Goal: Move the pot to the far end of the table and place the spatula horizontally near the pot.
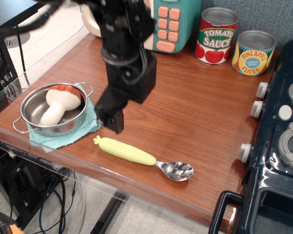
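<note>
Left of the jaws [111, 119] we see the pot [52, 108], resting on a light blue cloth [88, 124] at the near left corner of the tabletop [195, 112], with a plush mushroom [58, 103] lying inside it. The pot sits near the jaws but not touching them. The jaws hang just above the tabletop beside the cloth's right edge; they hold nothing, and we cannot tell how wide they stand, since the dark fingers merge at this angle.

Just below and to the right of the jaws lies the spatula [142, 157], its pale yellow-green handle nearest them and its metal bowl further right, free on the wood and lying roughly sideways along the near edge.

We judge that neither step is done: the pot is not yet at the far end, and the spatula is apart from any grip. The next move likely calls for swinging left to the pot's rim or wire handle and closing there, minding the mushroom.

Far right of the jaws, the tomato sauce can [216, 35] and pineapple can [253, 52] stand at the back. The arm's upper part and the dark blue stove [278, 146] are cut off by the frame
</note>
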`<state>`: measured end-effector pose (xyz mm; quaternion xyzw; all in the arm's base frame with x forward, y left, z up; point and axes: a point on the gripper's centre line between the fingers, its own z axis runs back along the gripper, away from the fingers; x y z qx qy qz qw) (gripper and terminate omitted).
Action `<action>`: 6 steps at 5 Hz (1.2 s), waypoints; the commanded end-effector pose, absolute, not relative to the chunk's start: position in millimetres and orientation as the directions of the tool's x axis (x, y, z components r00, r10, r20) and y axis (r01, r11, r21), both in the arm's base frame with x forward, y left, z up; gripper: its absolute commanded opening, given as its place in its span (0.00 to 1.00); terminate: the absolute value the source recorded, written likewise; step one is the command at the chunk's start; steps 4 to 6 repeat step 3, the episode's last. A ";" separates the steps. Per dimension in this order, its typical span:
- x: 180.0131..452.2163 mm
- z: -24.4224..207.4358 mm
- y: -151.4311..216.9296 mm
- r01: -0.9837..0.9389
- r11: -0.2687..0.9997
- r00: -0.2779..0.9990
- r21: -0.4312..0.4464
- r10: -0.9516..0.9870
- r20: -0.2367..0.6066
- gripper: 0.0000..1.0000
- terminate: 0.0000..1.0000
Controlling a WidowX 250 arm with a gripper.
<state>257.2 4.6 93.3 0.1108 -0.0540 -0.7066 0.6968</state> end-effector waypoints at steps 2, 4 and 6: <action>248.4 109.2 1.4 0.961 -0.015 0.007 0.276 -0.997 -0.079 1.00 0.00; 248.4 109.2 1.4 0.961 -0.015 0.007 0.276 -0.997 -0.079 1.00 1.00; 248.4 109.2 1.4 0.961 -0.015 0.007 0.276 -0.997 -0.079 1.00 1.00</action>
